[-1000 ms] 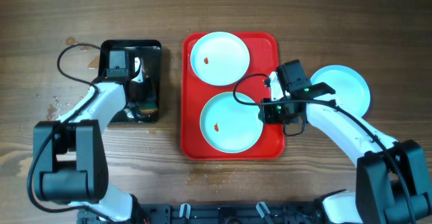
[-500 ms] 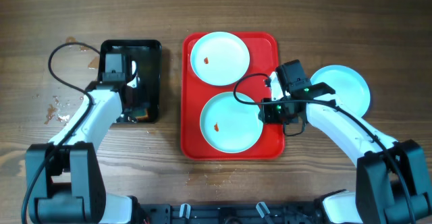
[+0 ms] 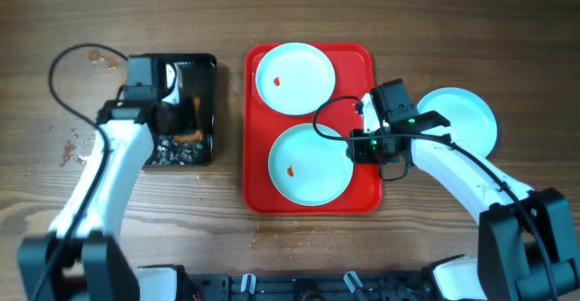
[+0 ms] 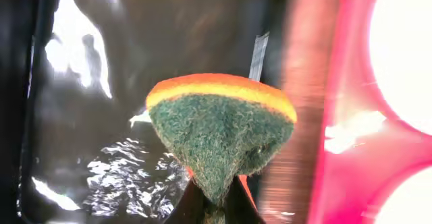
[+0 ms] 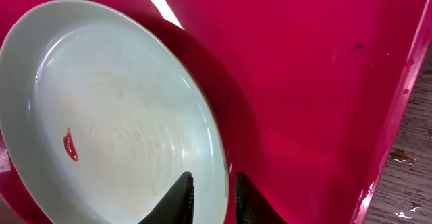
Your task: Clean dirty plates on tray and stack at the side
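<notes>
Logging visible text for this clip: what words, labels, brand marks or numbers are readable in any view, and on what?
None: no readable text in any view.
The red tray, black tray, sponge and side plate show no print or label.
Red-orange marks on the near plate and far plate are smears, not characters.

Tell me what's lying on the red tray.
The far plate and the near plate, both smeared red; the right gripper straddles the near plate's rim. The tray beneath them is hidden.
</notes>
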Controlling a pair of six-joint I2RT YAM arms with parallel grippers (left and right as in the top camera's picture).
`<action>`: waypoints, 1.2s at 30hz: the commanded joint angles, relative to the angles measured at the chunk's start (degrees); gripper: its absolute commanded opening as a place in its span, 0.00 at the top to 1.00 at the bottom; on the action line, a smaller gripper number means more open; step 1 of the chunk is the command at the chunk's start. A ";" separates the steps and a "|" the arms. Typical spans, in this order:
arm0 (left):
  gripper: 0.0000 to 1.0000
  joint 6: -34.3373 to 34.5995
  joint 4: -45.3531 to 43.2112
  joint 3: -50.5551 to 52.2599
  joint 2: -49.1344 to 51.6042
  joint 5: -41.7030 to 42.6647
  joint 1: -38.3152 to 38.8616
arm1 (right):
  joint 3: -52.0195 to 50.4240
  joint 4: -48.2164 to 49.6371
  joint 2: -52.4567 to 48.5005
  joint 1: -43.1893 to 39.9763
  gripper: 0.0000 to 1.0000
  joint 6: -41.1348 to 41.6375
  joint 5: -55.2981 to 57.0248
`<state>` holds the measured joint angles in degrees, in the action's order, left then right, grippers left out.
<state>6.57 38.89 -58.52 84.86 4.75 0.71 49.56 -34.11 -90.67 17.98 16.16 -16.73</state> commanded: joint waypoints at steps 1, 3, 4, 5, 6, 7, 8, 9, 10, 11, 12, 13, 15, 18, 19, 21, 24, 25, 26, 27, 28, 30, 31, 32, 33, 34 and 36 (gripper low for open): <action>0.96 4.52 1.66 -0.83 -4.52 11.85 3.41 | -1.40 0.28 0.81 0.35 0.70 -0.96 1.25; 0.96 9.27 1.81 -0.79 -4.52 16.44 9.40 | -4.57 2.27 0.79 0.50 0.71 -0.90 2.05; 0.96 11.10 1.84 -0.76 -4.48 16.44 12.13 | -6.19 4.52 0.79 0.83 0.76 -0.98 2.10; 0.96 12.63 1.68 -0.74 -4.46 16.22 13.75 | -6.97 5.92 0.79 0.94 0.80 -0.90 2.10; 0.96 16.09 1.25 -0.74 -4.22 15.04 16.31 | -7.54 6.93 0.79 0.92 0.88 2.16 3.43; 0.96 18.86 0.72 -0.72 -3.80 13.29 18.58 | -7.72 6.97 0.79 0.94 0.94 7.69 6.54; 0.96 21.05 0.13 -0.72 -3.13 11.69 20.85 | -7.72 7.06 0.79 0.92 0.95 11.37 8.37; 0.96 22.45 -0.50 -0.72 -2.23 11.30 22.47 | -7.72 7.02 0.79 0.94 0.95 15.96 9.09; 0.96 24.20 -1.51 -0.72 -0.85 11.23 24.33 | -7.69 7.08 0.79 0.94 0.92 18.43 9.03; 0.96 25.57 -2.54 -0.72 0.33 11.23 25.73 | -7.67 7.08 0.79 0.94 0.91 18.93 9.03; 0.96 26.80 -3.67 -0.72 1.62 11.26 26.93 | -7.67 7.04 0.79 0.94 0.89 18.86 9.03; 0.96 28.35 -5.46 -0.72 3.82 11.19 28.98 | -7.67 6.95 0.79 0.92 0.88 18.27 9.07; 0.96 31.32 -7.76 -0.72 7.23 11.23 31.58 | -7.67 7.08 0.79 0.92 0.93 17.27 9.09; 0.96 34.97 -14.45 -0.74 13.62 11.26 35.17 | -7.67 7.17 0.79 0.92 0.95 20.22 9.07; 0.96 35.60 -16.22 -0.72 15.34 11.17 36.09 | -7.67 7.34 0.79 0.92 0.95 20.20 9.05; 0.96 36.13 -19.28 -0.74 18.38 10.71 37.29 | -7.67 7.32 0.79 0.92 0.95 20.20 9.05; 0.96 36.06 -20.26 -0.74 23.15 4.33 37.53 | -7.67 7.30 0.79 0.92 0.95 20.20 9.05; 0.96 35.85 -20.26 -0.74 24.09 3.58 37.53 | -7.67 7.28 0.79 0.92 0.95 20.20 9.05; 0.96 35.87 -20.26 -0.74 25.05 2.84 37.51 | -7.67 7.26 0.79 0.92 0.96 20.20 9.05; 0.96 35.87 -20.31 -0.74 25.20 2.82 37.42 | -7.67 7.26 0.79 0.92 0.96 20.20 9.05; 0.96 35.89 -20.24 -0.74 25.20 2.10 37.33 | -7.67 7.26 0.79 0.92 0.96 20.24 9.05; 0.96 37.48 -18.08 -0.76 25.20 0.94 36.59 | -7.67 6.99 0.79 0.92 0.96 20.24 9.03; 0.96 37.57 -17.11 -0.76 25.20 0.92 35.93 | -7.67 6.78 0.79 0.92 0.95 20.24 9.03; 0.96 37.44 -15.43 -1.14 25.20 0.92 34.82 | -7.67 6.36 0.79 0.92 0.95 20.24 9.03; 0.96 36.59 -12.83 -2.05 25.20 0.20 33.29 | -7.67 5.97 0.79 0.92 0.95 20.26 9.03; 0.96 35.04 -10.40 -2.95 25.20 -1.14 32.02 | -7.67 5.79 0.79 0.92 0.96 20.26 9.03; 0.96 31.15 -7.61 -3.48 25.20 -4.37 30.69 | -7.67 5.73 0.79 0.92 0.96 20.31 9.03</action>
<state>42.24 27.66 -62.46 107.31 10.70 34.76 42.13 -27.11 -90.00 18.83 35.81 -10.02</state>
